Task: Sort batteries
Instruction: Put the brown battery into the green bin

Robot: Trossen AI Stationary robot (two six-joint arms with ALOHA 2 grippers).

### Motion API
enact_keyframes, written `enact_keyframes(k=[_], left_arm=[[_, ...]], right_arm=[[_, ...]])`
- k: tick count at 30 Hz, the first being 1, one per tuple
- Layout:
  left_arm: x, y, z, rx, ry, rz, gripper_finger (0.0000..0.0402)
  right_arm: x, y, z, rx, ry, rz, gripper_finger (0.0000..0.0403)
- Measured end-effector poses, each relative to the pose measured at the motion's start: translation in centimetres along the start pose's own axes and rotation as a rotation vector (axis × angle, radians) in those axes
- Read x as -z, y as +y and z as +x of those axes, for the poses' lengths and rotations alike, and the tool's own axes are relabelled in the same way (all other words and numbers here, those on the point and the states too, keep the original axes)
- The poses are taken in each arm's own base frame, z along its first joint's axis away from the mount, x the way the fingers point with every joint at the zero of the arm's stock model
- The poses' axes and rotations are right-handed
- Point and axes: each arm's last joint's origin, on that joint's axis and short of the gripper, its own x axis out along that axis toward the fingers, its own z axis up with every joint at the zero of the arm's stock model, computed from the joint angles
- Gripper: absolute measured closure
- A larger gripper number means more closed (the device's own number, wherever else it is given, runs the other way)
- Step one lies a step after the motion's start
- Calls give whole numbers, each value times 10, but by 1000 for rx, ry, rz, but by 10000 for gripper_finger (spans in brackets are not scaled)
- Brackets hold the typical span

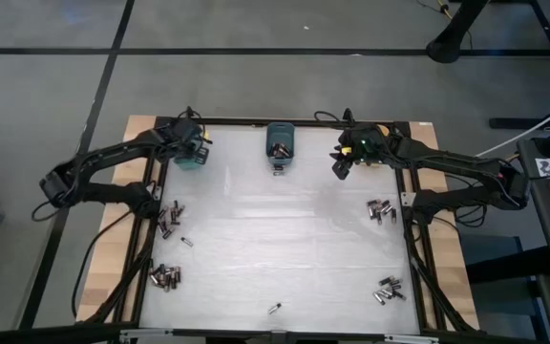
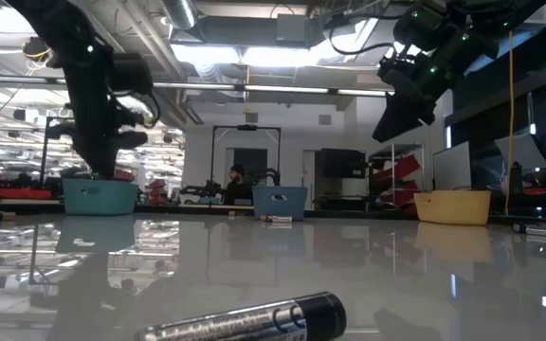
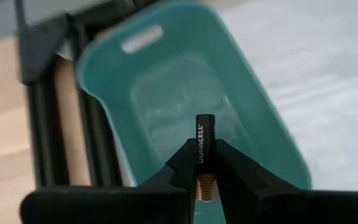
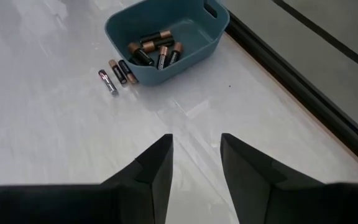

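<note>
Nearest the low camera, a single battery [image 2: 254,322] lay on its side on the white table [image 1: 275,258], alone at the near edge. Farther in, loose batteries sat in four clusters: two by the left rail [image 1: 166,277] and two by the right rail [image 1: 382,209].

At the far left, the left gripper [image 3: 202,163] hovered over the empty teal bin [image 3: 253,118], its fingers pinched on one black, copper-ended cell [image 3: 204,140] held upright above the bin's floor.

At the far centre, the blue bin [image 4: 194,28] already held several cells [image 4: 155,51], while three more [image 4: 117,74] lay on the table just beside its wall.

At the far right, the right gripper [image 4: 196,158] hung above bare table with its fingers spread and nothing between them; the yellow bin [image 2: 451,206] stood behind it in the low view.

Risk, as a judgement: released from this height and standing on end, the cell could bounce off the bin's floor or rim and roll out, as the strays beside the blue bin suggest.
</note>
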Motion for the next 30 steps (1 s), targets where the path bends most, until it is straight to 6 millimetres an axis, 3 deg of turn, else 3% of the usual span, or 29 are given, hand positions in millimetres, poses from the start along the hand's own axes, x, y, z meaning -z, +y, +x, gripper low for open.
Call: enact_keyframes(k=[7, 18, 27, 30], left_arm=[[4, -1, 18, 0, 94, 79, 352], [-1, -3, 17, 12, 62, 126, 286], [-43, -8, -29, 93, -160, 104, 284], [-60, -18, -41, 218, -267, 7, 285]], right_arm=[[-1, 0, 0, -2, -9, 0, 267], [-1, 0, 0, -2, -9, 0, 267], [-2, 0, 0, -3, -21, 1, 267], [-3, 0, 0, -4, -37, 1, 267]])
